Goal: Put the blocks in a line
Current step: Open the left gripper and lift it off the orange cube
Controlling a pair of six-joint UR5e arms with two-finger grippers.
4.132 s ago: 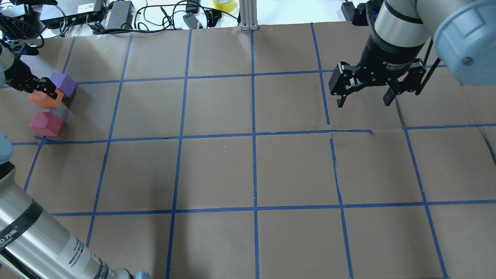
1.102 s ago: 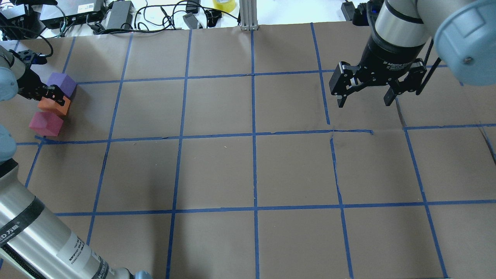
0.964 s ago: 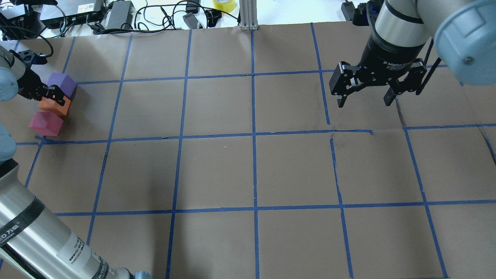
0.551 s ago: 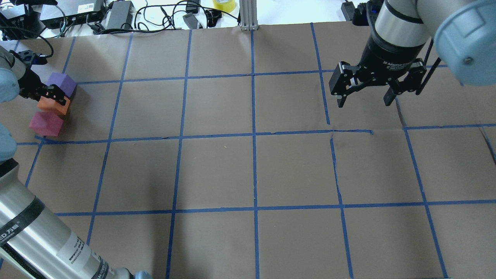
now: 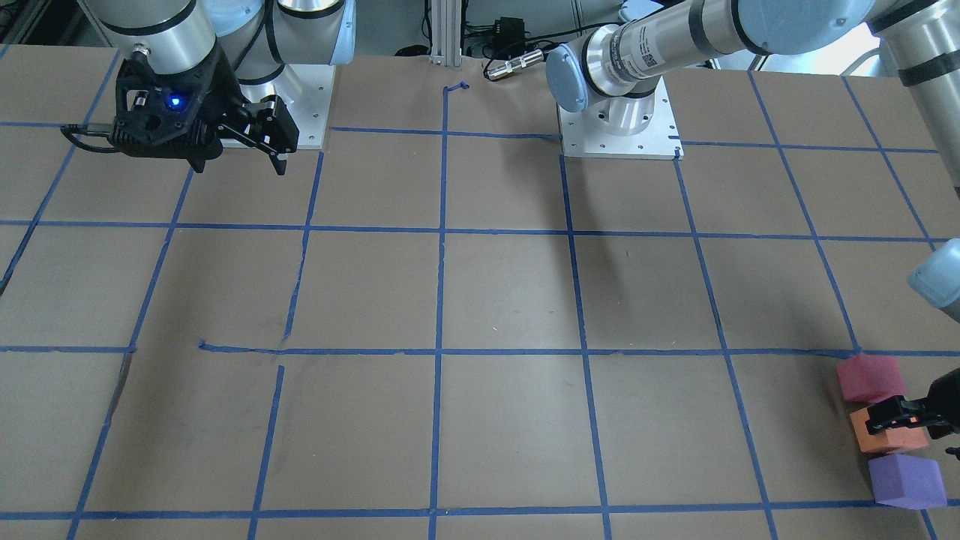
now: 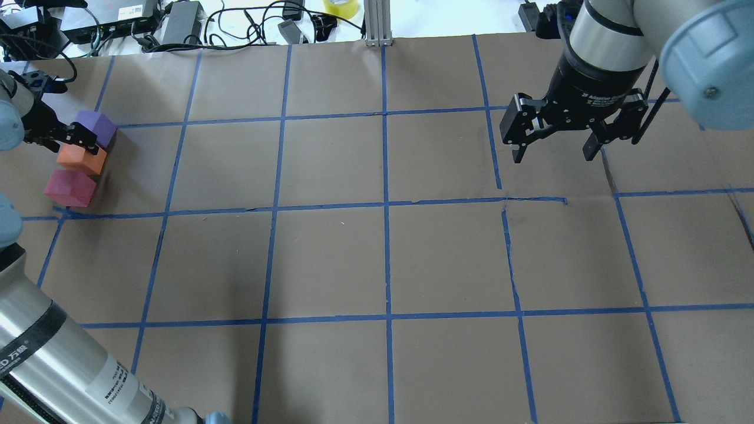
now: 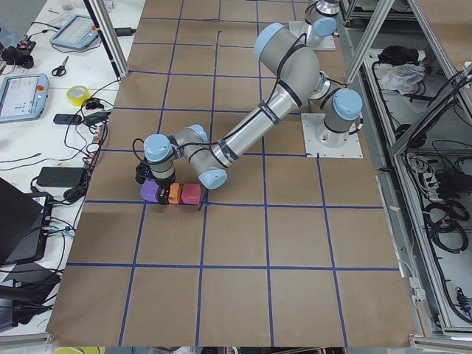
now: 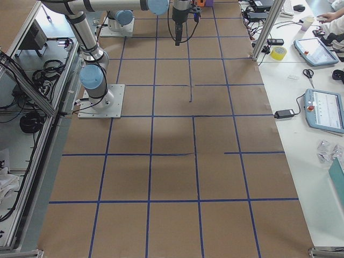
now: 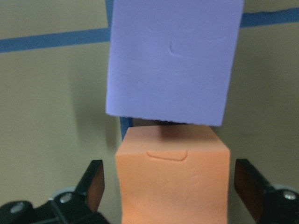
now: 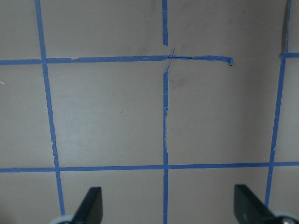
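Observation:
Three blocks stand in a short row at the table's far left: the purple block, the orange block and the red-pink block. They also show in the front view, red-pink, orange and purple. My left gripper is open and straddles the orange block. Its fingers stand clear of both sides of the block, and the purple block lies just beyond it. My right gripper is open and empty, hovering above the far right of the table.
Blue tape lines mark a grid on the brown paper. Cables, power bricks and a yellow tape roll lie beyond the far edge. An aluminium post stands at the far middle. The arm bases sit at the robot's side.
The orange block has gone from beside the purple block down into the row between purple and red-pink. My left gripper has since opened wider. The right arm has not moved.

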